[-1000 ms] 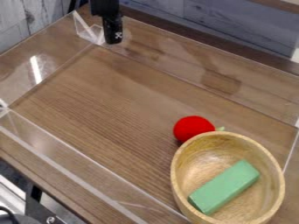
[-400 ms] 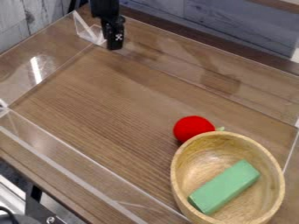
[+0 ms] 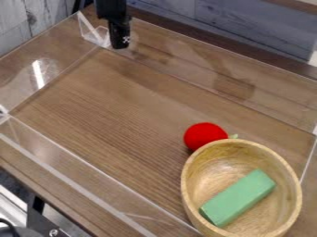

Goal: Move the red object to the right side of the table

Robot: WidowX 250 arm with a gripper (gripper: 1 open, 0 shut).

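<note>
My claw (image 3: 119, 41) hangs at the far corner of the table (image 3: 111, 111), pointing down just above the wood, close to the clear acrylic wall (image 3: 50, 65) that runs along that edge; it is small and dark in this view, so I cannot tell how wide the jaws stand, only that nothing shows between them. The red object (image 3: 205, 136) is well apart from me, across the boards on the near right, sitting on the table and touching, or very nearly touching, the rim of the wooden bowl (image 3: 243, 188), which holds a flat green block (image 3: 239, 197). I judge that the red toy already lies on the right side, so the first risk is a needless grab that rolls it away from where it belongs. If I do go for it, the bowl's rim leaves little room on that side: a finger coming down there could strike the rim, tip or shove the bowl, or pinch the rounded toy off-centre so that it squirts out across the wood. The corner wall beside me is another hazard, since a careless swing outward could clip the acrylic before I am clear
</note>
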